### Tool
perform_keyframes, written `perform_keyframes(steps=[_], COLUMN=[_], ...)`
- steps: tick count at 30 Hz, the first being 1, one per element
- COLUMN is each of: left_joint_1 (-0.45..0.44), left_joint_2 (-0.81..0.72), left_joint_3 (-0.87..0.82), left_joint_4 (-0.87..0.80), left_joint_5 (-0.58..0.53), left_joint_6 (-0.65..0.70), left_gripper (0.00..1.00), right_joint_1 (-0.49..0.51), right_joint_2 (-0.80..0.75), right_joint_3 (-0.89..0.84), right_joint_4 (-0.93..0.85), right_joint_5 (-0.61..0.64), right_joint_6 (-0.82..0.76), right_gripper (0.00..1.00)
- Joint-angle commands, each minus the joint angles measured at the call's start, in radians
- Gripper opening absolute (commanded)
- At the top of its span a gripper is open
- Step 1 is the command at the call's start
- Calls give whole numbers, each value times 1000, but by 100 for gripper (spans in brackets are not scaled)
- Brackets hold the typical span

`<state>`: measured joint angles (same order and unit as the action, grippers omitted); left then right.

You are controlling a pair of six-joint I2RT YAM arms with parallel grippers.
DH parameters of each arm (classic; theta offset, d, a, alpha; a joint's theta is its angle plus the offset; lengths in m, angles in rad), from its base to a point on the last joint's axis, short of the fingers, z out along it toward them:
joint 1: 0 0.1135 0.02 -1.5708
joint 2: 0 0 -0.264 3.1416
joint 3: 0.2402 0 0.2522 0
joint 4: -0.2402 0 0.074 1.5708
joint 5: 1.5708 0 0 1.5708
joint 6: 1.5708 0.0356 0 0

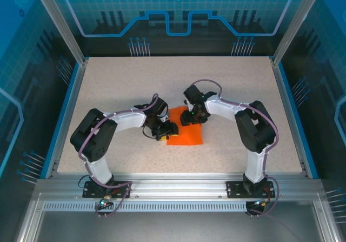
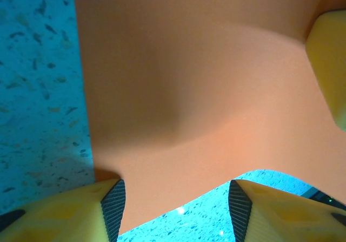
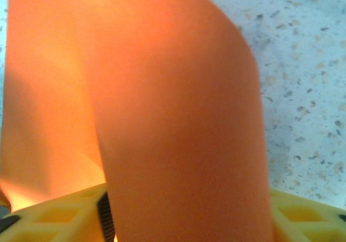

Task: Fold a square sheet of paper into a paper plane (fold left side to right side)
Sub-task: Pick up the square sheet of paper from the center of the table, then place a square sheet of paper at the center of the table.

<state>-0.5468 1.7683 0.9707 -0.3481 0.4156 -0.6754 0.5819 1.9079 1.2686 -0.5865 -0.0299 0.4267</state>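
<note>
Blue-lit panels wall in a speckled table (image 1: pixel 108 90). Both arms bend inward to its middle, the left arm (image 1: pixel 102 133) from the left and the right arm (image 1: pixel 254 125) from the right. Between them lies the square sheet of paper (image 1: pixel 186 136), bright orange and bowed upward near the grippers. The right gripper (image 1: pixel 190 116) sits at the sheet's far edge, a hump of paper filling the gap between its yellow fingers (image 3: pixel 54 217); whether it pinches the paper I cannot tell. The left gripper (image 1: pixel 165 129) is at the sheet's left edge, jaws partly apart, table showing between them.
</note>
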Motion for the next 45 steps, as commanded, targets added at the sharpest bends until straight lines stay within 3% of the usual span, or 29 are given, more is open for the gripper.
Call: perform_keyframes(steps=[1, 5, 12, 16, 22, 33, 45], left_joint_1=[14, 49, 171, 236, 306, 311, 265], left_joint_2=[-63, -153, -333, -448, -621, -669, -638], left_joint_3=[-27, -50, -101, -101, -108, -46, 52], left_joint_4=[-2, -7, 4, 33, 217, 523, 506], left_joint_5=[-40, -67, -35, 31, 179, 481, 590], left_joint_6=[8, 39, 87, 133, 127, 83, 158], left_gripper=[59, 64, 70, 73, 86, 91, 90], right_joint_1=[-2, -15, -56, -83, -143, -155, -70], right_joint_2=[-37, -66, -184, -301, -494, -678, -663], right_joint_3=[-4, -19, -79, -102, -113, 34, 140], right_joint_4=[-20, 6, 87, 104, 130, 123, 133], right_joint_5=[-57, -110, -245, -332, -525, -788, -890], right_joint_6=[-15, -25, -35, -60, -81, -91, -120], right_gripper=[49, 40, 35, 35, 34, 34, 33])
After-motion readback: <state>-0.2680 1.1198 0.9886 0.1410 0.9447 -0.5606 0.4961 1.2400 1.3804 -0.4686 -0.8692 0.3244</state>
